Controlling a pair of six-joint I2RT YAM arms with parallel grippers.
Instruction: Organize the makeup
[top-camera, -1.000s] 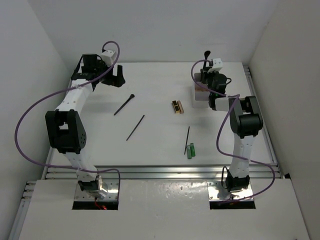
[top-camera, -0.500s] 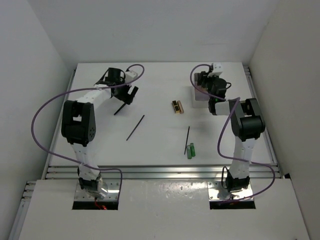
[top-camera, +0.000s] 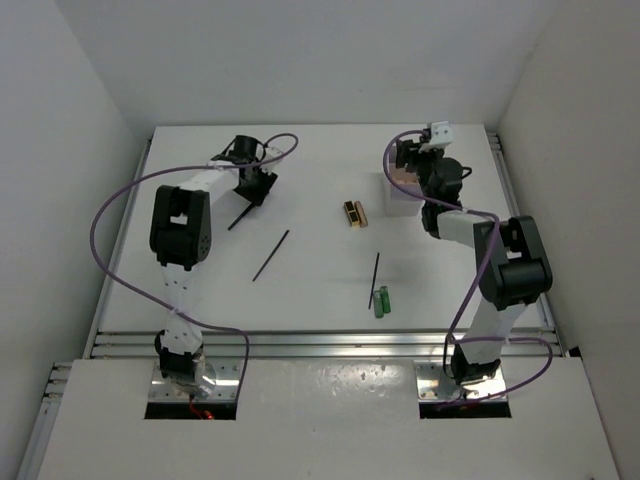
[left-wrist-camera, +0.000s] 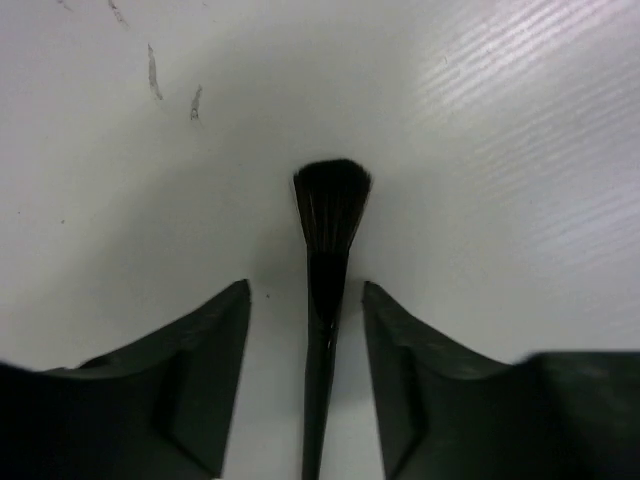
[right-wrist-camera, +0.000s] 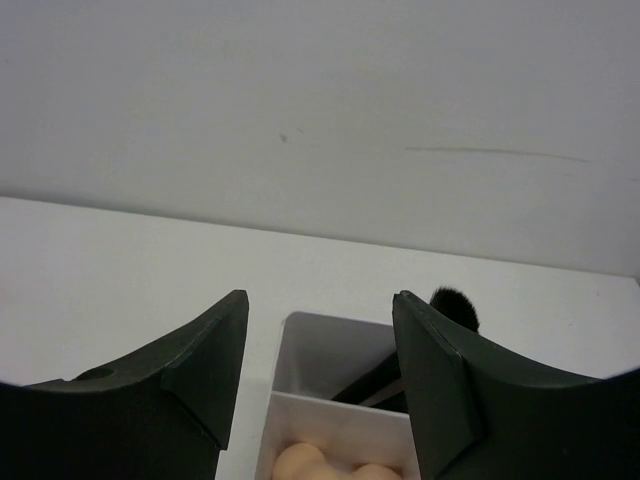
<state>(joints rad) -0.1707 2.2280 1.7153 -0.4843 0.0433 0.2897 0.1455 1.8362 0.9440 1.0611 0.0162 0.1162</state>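
Observation:
A black flared-head brush (left-wrist-camera: 330, 200) lies on the white table, its handle (top-camera: 238, 219) running back between the fingers. My left gripper (left-wrist-camera: 305, 288) (top-camera: 257, 187) straddles it low, open, with a gap on each side. My right gripper (right-wrist-camera: 320, 297) (top-camera: 404, 162) hangs open and empty over the white compartmented box (right-wrist-camera: 300, 350) (top-camera: 402, 205). A second brush (right-wrist-camera: 455, 305) leans in the box's back compartment. Out on the table lie a thin black stick (top-camera: 271, 255), a black-and-gold case (top-camera: 355, 213), another stick (top-camera: 375, 278) and green tubes (top-camera: 381, 301).
Beige sponges (right-wrist-camera: 320, 465) fill the box's front compartment. White walls close in the table at the back and both sides. Purple cables loop from both arms.
The left arm swung in from the back left and came down over the brush, its jaws narrowing. The right gripper opened and let its brush go into the box.

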